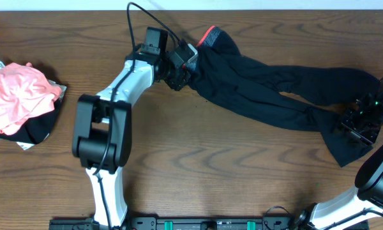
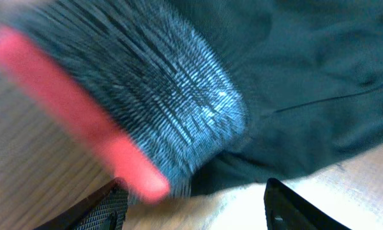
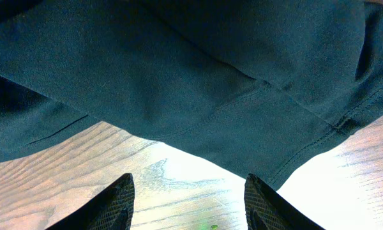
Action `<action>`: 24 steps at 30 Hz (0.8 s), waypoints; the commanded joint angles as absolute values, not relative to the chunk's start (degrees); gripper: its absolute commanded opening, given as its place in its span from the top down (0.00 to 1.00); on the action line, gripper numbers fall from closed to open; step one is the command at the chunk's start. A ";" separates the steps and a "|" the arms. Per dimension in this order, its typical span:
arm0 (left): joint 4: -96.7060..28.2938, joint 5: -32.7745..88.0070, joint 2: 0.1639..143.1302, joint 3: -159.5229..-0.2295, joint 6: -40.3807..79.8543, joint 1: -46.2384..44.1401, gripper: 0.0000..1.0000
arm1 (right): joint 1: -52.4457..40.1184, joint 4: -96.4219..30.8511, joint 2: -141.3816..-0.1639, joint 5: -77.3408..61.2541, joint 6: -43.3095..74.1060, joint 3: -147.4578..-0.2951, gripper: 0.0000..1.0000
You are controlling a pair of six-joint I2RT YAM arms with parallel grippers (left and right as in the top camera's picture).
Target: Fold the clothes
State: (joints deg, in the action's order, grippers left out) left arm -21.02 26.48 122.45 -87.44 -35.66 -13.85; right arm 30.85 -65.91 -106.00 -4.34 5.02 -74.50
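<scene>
The clothes (image 1: 268,86) are long black leggings spread across the table from upper middle to lower right, the coral-red waistband edge (image 1: 207,35) at their left end. My left gripper (image 1: 184,71) hovers at that waistband end, open, nothing between its fingers; the grey waistband (image 2: 147,89) with its red edge (image 2: 64,108) fills its view, blurred. My right gripper (image 1: 360,124) sits over the leg ends (image 1: 341,144) at the right, open; black fabric (image 3: 179,70) lies just beyond its fingertips with bare wood between them.
A crumpled pink garment (image 1: 16,92) on dark cloth lies at the table's left edge. The left arm (image 1: 105,128) stretches from the front edge toward the waistband. Bare wood shows in front of the leggings.
</scene>
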 commanded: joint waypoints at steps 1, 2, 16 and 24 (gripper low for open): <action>-18.52 27.99 123.98 -87.07 -34.46 -14.50 0.32 | 30.35 -65.73 -105.08 -4.78 5.52 -74.32 0.46; -17.28 28.05 124.01 -87.07 -33.47 -14.61 0.31 | 30.35 -65.71 -105.08 -4.75 5.52 -74.32 0.46; -10.41 28.05 124.01 -87.07 -28.80 -15.68 0.36 | 30.35 -65.32 -105.08 -4.75 5.52 -74.32 0.46; -17.06 28.08 123.81 -87.07 -27.97 -15.73 0.94 | 30.35 -65.34 -105.06 -4.75 5.52 -74.32 0.47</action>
